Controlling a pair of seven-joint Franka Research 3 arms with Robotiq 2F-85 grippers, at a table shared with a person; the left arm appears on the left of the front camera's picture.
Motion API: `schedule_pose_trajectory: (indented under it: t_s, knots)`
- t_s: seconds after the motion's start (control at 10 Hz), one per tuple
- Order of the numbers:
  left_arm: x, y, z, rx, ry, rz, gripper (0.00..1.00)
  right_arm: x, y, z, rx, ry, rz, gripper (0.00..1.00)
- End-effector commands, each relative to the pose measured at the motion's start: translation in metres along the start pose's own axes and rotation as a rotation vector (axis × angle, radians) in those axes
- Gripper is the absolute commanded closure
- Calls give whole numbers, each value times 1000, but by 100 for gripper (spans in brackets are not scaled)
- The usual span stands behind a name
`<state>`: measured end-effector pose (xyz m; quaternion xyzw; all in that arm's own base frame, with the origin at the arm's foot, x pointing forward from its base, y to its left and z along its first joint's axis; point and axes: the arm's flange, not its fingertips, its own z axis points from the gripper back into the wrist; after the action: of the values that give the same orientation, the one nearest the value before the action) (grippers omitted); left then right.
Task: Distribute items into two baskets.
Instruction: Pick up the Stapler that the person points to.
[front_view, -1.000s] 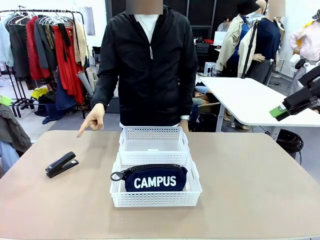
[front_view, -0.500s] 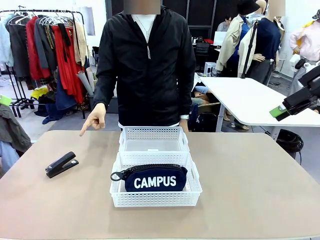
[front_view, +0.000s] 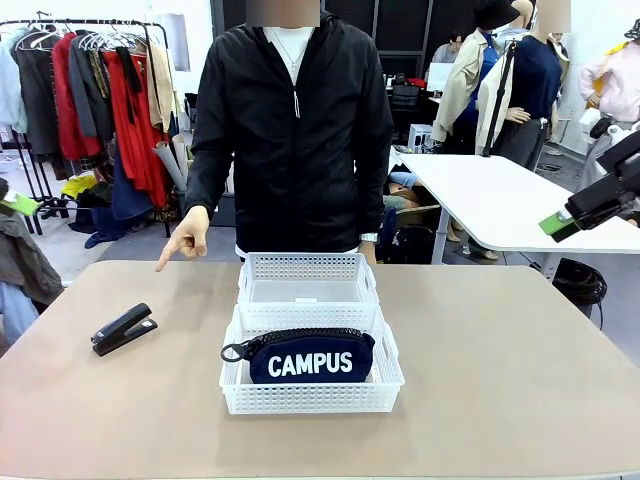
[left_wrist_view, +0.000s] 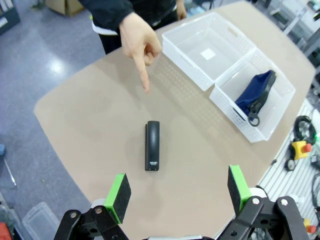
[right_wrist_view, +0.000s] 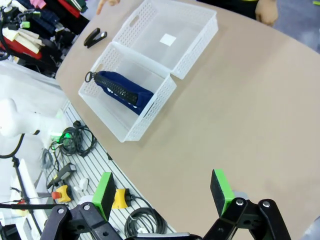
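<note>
A small black stapler (front_view: 124, 329) lies on the tan table at the left, and a person's hand (front_view: 185, 240) points down toward it. Two white lattice baskets stand end to end at the middle. The near basket (front_view: 310, 398) holds the navy CAMPUS pouch (front_view: 312, 357); the far basket (front_view: 308, 266) has nothing in it. My left gripper (left_wrist_view: 178, 187) hangs open high above the stapler (left_wrist_view: 152, 145), green pads wide apart. Off to the right, my right gripper (right_wrist_view: 162, 192) is open above the table's edge, looking down on the pouch (right_wrist_view: 122, 90) and the baskets.
The person stands at the far side, right behind the far basket. The left gripper's green pad (front_view: 15, 205) peeks in at the left edge and the right gripper (front_view: 560, 222) at the right edge. Cables and an emergency stop button (right_wrist_view: 120, 199) lie below the table's near side.
The left gripper's green pad has crept slightly farther into the front view. The pointing hand wavers a little; the stapler, pouch and baskets have not moved.
</note>
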<state>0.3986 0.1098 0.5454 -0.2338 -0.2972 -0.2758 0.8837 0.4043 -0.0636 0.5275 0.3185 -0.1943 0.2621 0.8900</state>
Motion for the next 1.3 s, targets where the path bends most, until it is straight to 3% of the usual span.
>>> schedule_pose_trajectory:
  t_s: [0.0,0.5,1.2]
  knots:
    - [31,16,-23,25,103,-5,0,1,2,0,0,-2,-9,0]
    - [66,50,-90,90,259,-43,0,1,2,0,0,-2,-9,0]
    - [70,64,-177,108,473,-199,0,1,2,0,0,-2,-9,0]
